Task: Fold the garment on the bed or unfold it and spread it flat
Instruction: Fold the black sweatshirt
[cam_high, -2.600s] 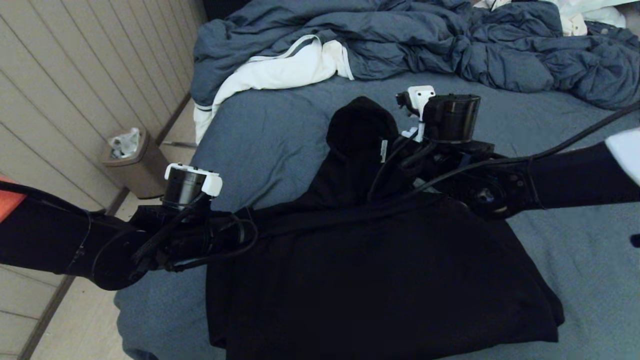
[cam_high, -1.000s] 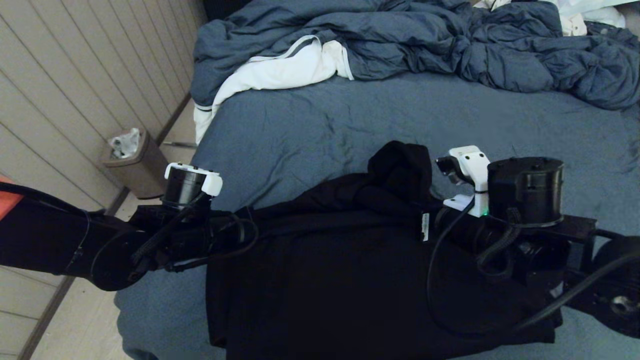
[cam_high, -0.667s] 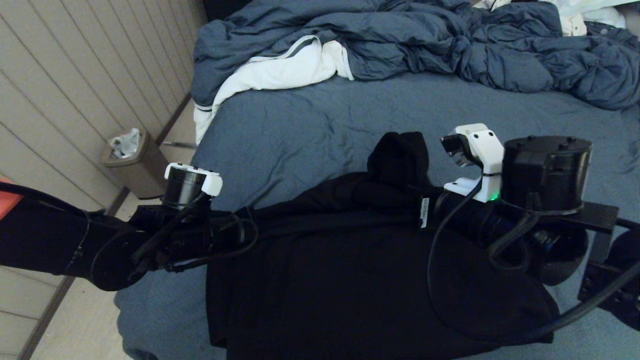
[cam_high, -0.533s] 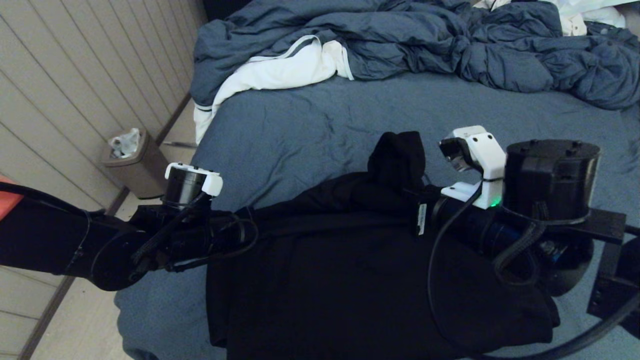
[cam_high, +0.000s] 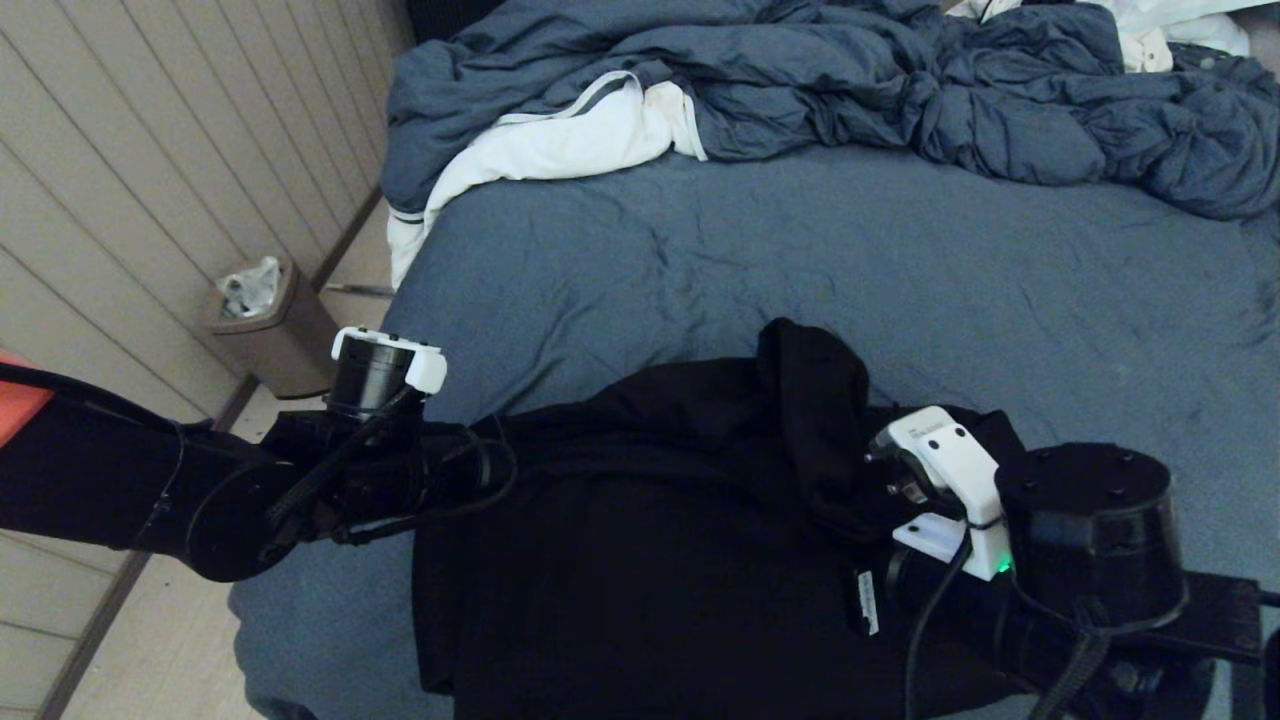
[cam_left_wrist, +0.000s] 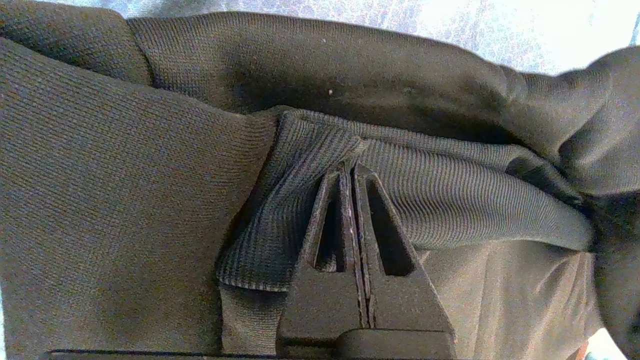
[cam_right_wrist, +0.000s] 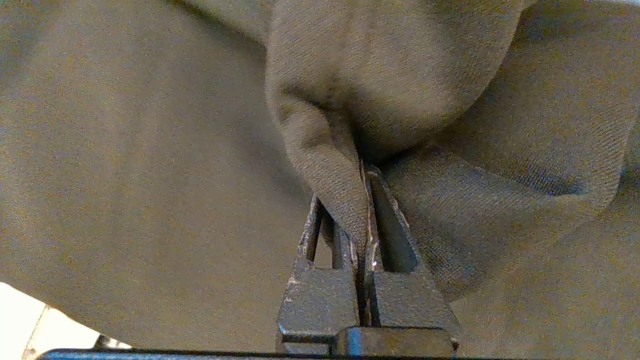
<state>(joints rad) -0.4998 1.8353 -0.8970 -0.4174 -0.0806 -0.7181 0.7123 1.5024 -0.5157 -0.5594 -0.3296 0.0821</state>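
Note:
The black hoodie (cam_high: 680, 560) lies bunched on the near part of the blue-grey bed (cam_high: 900, 260), its hood standing up in a crumpled peak (cam_high: 815, 400). At the garment's left edge, my left gripper (cam_left_wrist: 350, 170) is shut on a ribbed band of the hoodie (cam_left_wrist: 450, 200). My right gripper (cam_right_wrist: 362, 172) is shut on a fold of the hoodie's plain fabric (cam_right_wrist: 325, 165); its arm (cam_high: 1080, 540) sits low over the garment's right side. In the head view the black cloth hides both sets of fingers.
A rumpled blue-grey duvet (cam_high: 800, 70) is heaped at the far end of the bed, with a white cloth with grey stripes (cam_high: 560, 140) beside it. A brown bin (cam_high: 265, 325) stands on the floor to the left, by the panelled wall.
My right arm has pulled back towards me and dropped lower, dragging the hood from the far side down over the hoodie's body. The left arm has stayed put.

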